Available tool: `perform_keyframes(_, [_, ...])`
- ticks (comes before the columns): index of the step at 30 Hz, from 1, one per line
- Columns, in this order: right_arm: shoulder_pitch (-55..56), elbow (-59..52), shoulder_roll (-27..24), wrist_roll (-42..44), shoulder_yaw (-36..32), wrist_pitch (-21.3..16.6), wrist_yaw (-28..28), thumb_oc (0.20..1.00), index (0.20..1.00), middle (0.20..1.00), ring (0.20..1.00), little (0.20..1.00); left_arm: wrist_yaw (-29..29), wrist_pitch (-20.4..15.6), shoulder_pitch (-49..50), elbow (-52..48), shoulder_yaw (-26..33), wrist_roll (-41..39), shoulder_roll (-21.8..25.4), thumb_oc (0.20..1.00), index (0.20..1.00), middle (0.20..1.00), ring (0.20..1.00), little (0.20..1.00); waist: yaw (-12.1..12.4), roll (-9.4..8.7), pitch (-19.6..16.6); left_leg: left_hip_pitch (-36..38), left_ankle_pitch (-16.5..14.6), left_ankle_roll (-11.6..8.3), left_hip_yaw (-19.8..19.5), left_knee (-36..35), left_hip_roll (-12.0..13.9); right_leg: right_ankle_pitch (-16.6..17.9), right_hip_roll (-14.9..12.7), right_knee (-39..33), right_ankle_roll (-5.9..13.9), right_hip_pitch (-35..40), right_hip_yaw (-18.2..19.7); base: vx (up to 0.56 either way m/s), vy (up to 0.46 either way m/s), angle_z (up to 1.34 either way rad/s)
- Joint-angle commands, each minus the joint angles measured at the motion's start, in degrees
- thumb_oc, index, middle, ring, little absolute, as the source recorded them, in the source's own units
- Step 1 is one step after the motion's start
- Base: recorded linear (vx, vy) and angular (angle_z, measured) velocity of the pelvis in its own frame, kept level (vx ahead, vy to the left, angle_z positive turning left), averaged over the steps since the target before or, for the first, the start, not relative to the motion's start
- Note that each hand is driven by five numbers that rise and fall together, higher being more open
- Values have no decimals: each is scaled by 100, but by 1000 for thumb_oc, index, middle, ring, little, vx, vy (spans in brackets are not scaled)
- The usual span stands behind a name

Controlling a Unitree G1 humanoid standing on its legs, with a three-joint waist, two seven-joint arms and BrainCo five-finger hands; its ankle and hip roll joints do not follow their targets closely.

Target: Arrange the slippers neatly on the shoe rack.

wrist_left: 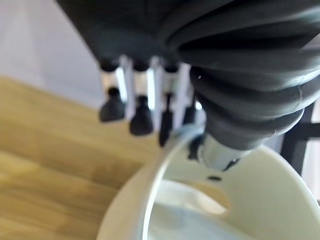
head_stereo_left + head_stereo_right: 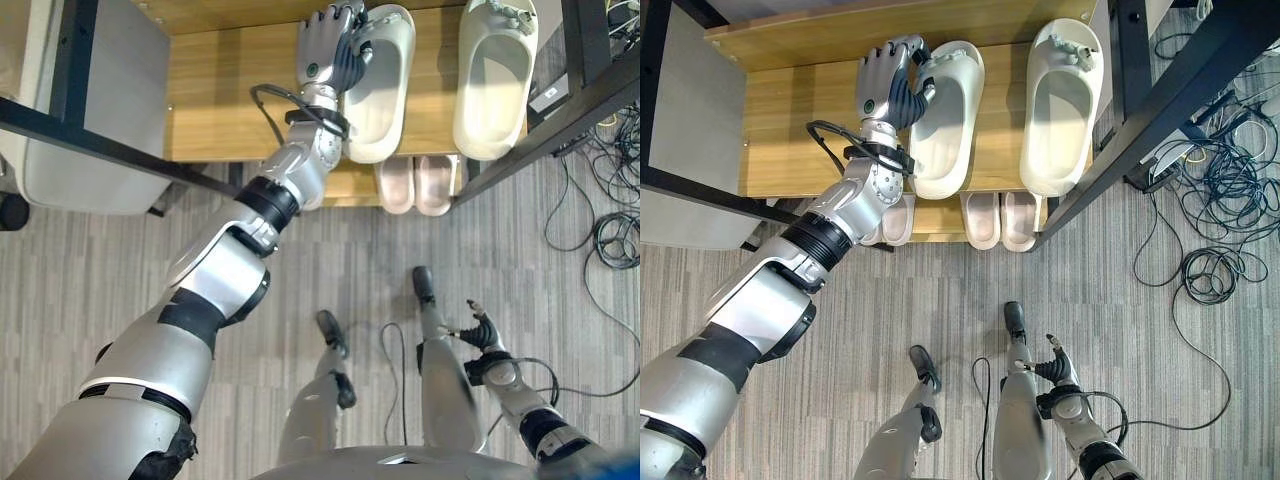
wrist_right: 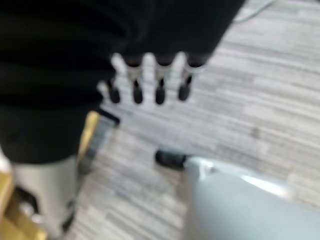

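the left hand [image 2: 890,80] appears clamped on the left slipper [image 2: 950,125], its fingers [image 1: 141,117] at the rim. it is being aligned beside the right slipper [image 2: 1060,105] on the shelf [image 2: 790,130]; release comes next.

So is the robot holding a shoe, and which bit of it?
Yes. The left hand pinches the left cream rubber slipper by the side rim, on the wooden shoe rack. The right hand holds nothing.

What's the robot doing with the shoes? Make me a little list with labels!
left hand: fingers and thumb curled on the edge of one cream foam slipper
other cream foam slipper: lies beside it, apart, untouched
wooden shoe rack top shelf: holds both cream slippers
pink slippers: on the lower shelf
right hand: low over the floor, fingers relaxed, holding nothing
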Motion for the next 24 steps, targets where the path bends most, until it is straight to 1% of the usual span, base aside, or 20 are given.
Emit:
perform_keyframes(1, [-220, 68, -147, 191, 80, -109, -51, 1000, 1000, 1000, 1000, 1000, 194, -123, -964, 580, 133, -15, -152, 200, 200, 200, 200, 200, -17, 1, 159, 170, -263, -310, -582, 29, 145, -573, -34, 431, 425, 31, 26, 11, -11, -8])
perform_keyframes(3, [-250, 71, -163, 190, 113, -132, -54, 1000, 1000, 1000, 1000, 1000, 298, -119, -1026, 569, 93, 35, -186, 200, 200, 200, 200, 200, -44, -3, 154, 183, -265, -314, -561, 29, 153, -583, -20, 451, 420, 5, 45, 15, -12, -9])
perform_keyframes(5, [-305, 111, -218, 173, 171, -199, -79, 1000, 1000, 1000, 1000, 1000, 466, -10, -1176, 642, -66, 338, -110, 200, 200, 200, 200, 200, -108, -13, 158, 173, -273, -328, -534, 29, 175, -584, 5, 468, 423, -54, 98, 9, -13, -13])
perform_keyframes(9, [-337, 179, -259, 172, 173, -235, -114, 1000, 1000, 1000, 1000, 1000, 506, 77, -1326, 794, -172, 430, -19, 200, 200, 200, 200, 200, -159, -14, 155, 167, -280, -329, -473, 29, 201, -603, 38, 526, 420, -134, 137, 6, -3, -7])
perform_keyframes(11, [-345, 269, -254, 167, 193, -270, -130, 1000, 1000, 1000, 1000, 1000, 510, 175, -1397, 892, -291, 638, -13, 200, 200, 200, 200, 200, -182, -2, 133, 174, -289, -325, -455, 29, 218, -605, 58, 551, 421, -171, 150, 21, -8, -12])
perform_keyframes(17, [-353, 377, -246, 195, 194, -324, -161, 1000, 1000, 1000, 1000, 1000, 496, 302, -1480, 1152, -424, 800, 11, 200, 200, 200, 200, 200, -179, 3, 76, 147, -289, -326, -459, 29, 233, -579, 73, 507, 424, -188, 137, 6, 0, -4])
perform_keyframes(18, [-348, 415, -235, 223, 200, -361, -163, 1000, 1000, 1000, 1000, 1000, 507, 341, -1526, 1292, -459, 780, 56, 1000, 1000, 1000, 1000, 1000, -167, -6, 38, 131, -280, -332, -476, 29, 242, -565, 82, 489, 422, -188, 105, 0, 0, 0])
perform_keyframes(20, [-344, 419, -239, 244, 202, -377, -154, 1000, 1000, 1000, 1000, 1000, 511, 340, -1510, 1358, -404, 701, 50, 1000, 1000, 1000, 1000, 1000, -167, -13, 11, 123, -279, -335, -488, 29, 242, -557, 83, 471, 421, -183, 91, 0, 0, 0])
perform_keyframes(24, [-291, 453, -173, 284, 203, -343, -102, 1000, 1000, 1000, 1000, 1000, 543, 188, -1260, 1384, -105, 212, -2, 1000, 1000, 1000, 1000, 1000, -132, -48, -51, 146, -281, -337, -520, 29, 243, -570, 80, 457, 417, -111, 28, 0, 0, 0])
